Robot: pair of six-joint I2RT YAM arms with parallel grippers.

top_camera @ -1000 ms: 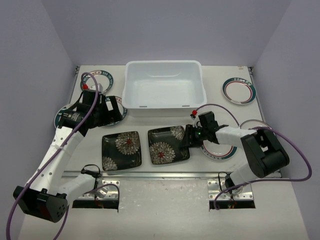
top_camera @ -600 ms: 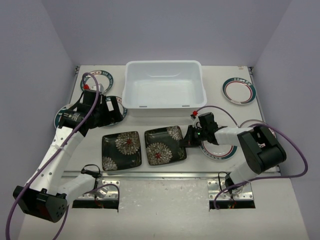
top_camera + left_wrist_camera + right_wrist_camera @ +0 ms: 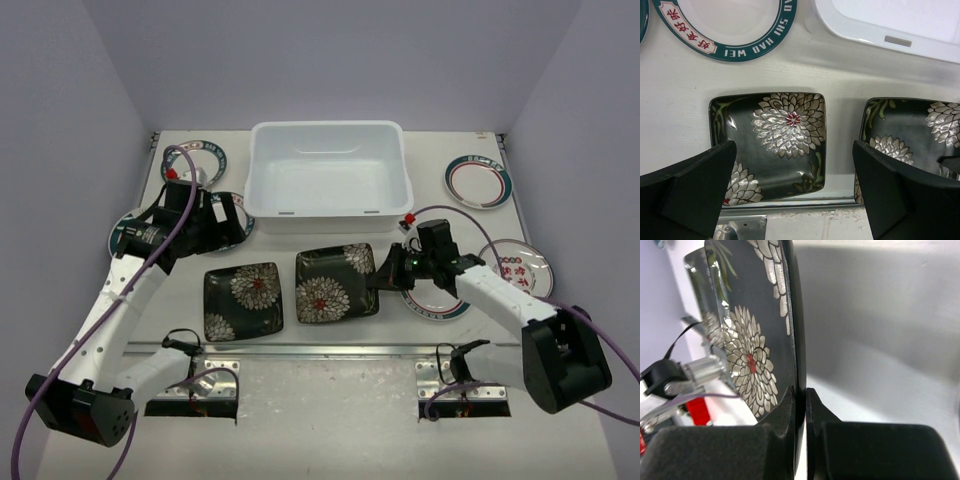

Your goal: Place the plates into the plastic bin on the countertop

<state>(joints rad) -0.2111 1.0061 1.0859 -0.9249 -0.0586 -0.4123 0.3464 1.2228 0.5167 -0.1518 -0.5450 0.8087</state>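
The white plastic bin (image 3: 325, 175) stands at the back middle of the countertop (image 3: 290, 245). Two square black flower plates lie in front of it. My right gripper (image 3: 385, 272) is shut on the right edge of the right black plate (image 3: 335, 284); in the right wrist view the jaws (image 3: 801, 395) pinch its rim (image 3: 747, 355) edge-on. The left black plate (image 3: 243, 300) lies flat and also shows in the left wrist view (image 3: 770, 137). My left gripper (image 3: 222, 222) is open and empty, hovering over a round teal-rimmed plate (image 3: 240, 232) at the bin's left; its fingers (image 3: 795, 190) straddle the left black plate's view.
Round teal-rimmed plates (image 3: 430, 303) lie at the back left (image 3: 205, 160), back right and under my right forearm, and a red-patterned one at the right. A metal rail (image 3: 320, 348) runs along the near edge. The bin's lip (image 3: 890, 37) shows in the left wrist view.
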